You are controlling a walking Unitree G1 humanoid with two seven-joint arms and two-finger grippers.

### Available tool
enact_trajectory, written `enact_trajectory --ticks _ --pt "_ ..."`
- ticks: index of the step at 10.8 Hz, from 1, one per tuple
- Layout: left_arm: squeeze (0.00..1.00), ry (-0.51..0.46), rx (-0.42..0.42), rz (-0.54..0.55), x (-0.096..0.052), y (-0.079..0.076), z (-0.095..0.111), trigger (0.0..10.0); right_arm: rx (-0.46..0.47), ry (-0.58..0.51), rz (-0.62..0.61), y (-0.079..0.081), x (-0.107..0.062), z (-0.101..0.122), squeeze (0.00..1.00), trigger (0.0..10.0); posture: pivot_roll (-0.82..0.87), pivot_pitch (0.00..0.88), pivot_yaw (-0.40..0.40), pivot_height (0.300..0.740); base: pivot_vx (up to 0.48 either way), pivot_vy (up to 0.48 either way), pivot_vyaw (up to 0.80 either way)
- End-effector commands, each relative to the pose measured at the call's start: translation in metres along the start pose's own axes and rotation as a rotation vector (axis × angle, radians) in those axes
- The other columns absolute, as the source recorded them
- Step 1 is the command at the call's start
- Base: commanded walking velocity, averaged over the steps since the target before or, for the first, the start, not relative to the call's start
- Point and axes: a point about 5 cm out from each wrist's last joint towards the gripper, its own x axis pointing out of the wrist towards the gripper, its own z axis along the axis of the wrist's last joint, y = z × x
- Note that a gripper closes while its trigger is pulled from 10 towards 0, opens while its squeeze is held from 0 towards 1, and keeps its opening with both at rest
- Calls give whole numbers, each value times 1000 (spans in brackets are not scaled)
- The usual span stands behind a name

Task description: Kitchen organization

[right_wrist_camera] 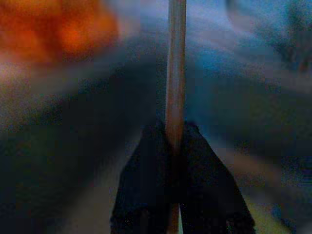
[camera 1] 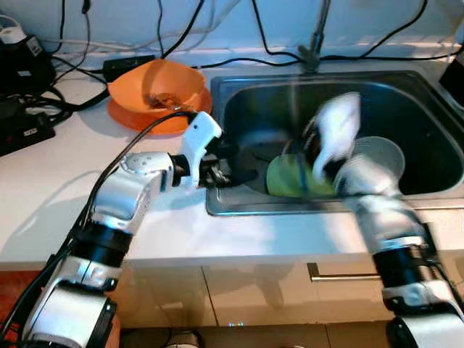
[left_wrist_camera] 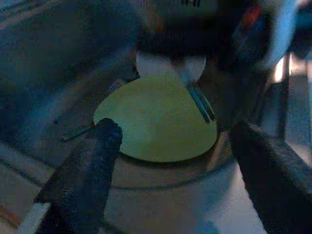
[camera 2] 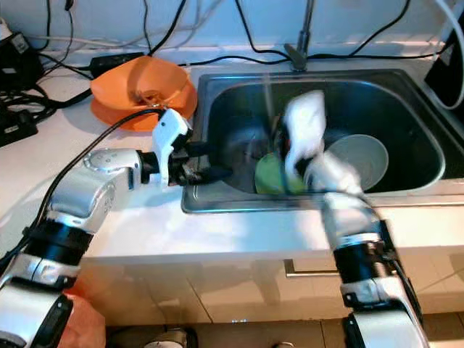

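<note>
Right gripper (right_wrist_camera: 178, 146) clamped low on thin, stiff, likely light stick (right_wrist_camera: 175, 68) above sink (camera 1: 239, 90); left gripper (left_wrist_camera: 170, 161) spread open facing smooth, probably slippery green plate (left_wrist_camera: 156, 122).

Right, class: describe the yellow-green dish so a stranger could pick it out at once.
Start at the steel sink set in the white counter. Look at its front part, just ahead of the left gripper with its open fingers. The yellow-green dish lies there, the one bright thing beside a pale grey bowl.
</note>
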Motion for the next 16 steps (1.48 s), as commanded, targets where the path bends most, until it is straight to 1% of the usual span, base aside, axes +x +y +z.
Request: enact_trajectory --ticks 1,2,3,4,5,6,7,8,11,13,15,16 --pt "1000 24 12 -13 1 -4 -1 10000 -48 -6 -12 -2 1 2 0 1412 74 96 49 740 0 0 0" --pt "1000 34 30 -42 0 -9 -2 10000 -72 32 -70 -11 3 -9 0 863 79 99 50 740 0 0 0" --pt "1000 40 35 -46 -3 -11 -1 10000 -71 81 -105 -18 4 -20 0 3490 84 99 50 740 0 0 0" --pt "1000 59 59 -51 -7 -13 0 10000 -63 139 -113 -19 5 -35 0 3255 84 99 50 740 0 0 0" --pt "1000 71 77 -49 -9 -13 0 10000 -75 162 -106 -18 6 -40 0 3255 90 100 48 740 0 0 0" --pt "1000 70 81 -57 -11 -14 2 10000 -80 163 -102 -17 6 -42 0 7020 90 100 48 740 0 0 0" --pt "1000 77 91 -61 -14 -14 4 10000 -69 156 -90 -15 9 -43 247 10000 94 95 50 740 0 0 0" --pt "1000 79 95 -59 -16 -13 5 10000 -67 159 -84 -14 10 -44 1000 10000 94 95 50 740 0 0 0" --pt "1000 86 108 -55 -16 -11 6 10000 -70 131 -103 -15 11 -40 1000 10000 92 88 55 740 0 0 0" --pt "1000 61 116 -21 -15 -6 11 10000 -65 -52 -222 -28 12 -12 1000 10000 89 82 57 740 0 0 0" --pt "1000 50 122 31 -16 1 14 10000 -45 -166 -257 -31 11 7 1000 10000 89 81 56 740 0 0 0" --pt "1000 20 117 106 -17 10 18 10000 -23 -216 -268 -29 10 16 1000 10000 89 81 55 740 0 0 0"
